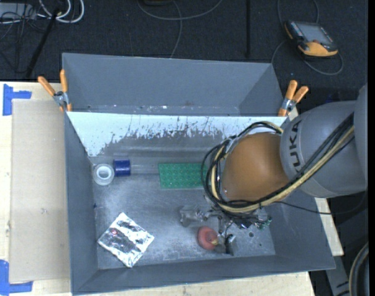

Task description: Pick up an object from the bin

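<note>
Hovering at the bin's near right, the end effector is just beside a small red round thing; we cannot tell whether it is open or closed. We fear it could knock that thing aside on the scuffed metal floor; beyond lie a green plate and dark cabled carpet.

I'm looking down into the grey metal bin. On its floor, far left, a clear tape roll sits just beside a blue cylinder. A green studded plate lies mid-floor, a crinkled foil packet front left, and a red round piece front right.
</note>
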Action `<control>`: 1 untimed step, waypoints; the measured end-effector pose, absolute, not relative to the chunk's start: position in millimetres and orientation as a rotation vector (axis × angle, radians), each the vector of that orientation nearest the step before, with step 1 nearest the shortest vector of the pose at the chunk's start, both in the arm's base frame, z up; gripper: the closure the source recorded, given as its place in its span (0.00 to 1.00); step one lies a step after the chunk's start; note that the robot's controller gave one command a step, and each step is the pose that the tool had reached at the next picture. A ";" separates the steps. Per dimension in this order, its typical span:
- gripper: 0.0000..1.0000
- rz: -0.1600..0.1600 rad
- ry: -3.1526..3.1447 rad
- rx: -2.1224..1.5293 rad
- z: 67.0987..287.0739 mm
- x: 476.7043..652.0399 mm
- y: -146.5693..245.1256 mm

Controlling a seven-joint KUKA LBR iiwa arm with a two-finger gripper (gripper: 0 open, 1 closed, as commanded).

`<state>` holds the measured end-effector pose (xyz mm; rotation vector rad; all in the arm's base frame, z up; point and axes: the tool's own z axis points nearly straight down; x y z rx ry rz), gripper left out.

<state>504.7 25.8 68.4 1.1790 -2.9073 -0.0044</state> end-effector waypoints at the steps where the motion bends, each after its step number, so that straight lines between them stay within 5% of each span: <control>1: 1.00 -0.002 -2.909 1.181 69.2 505.2 25.3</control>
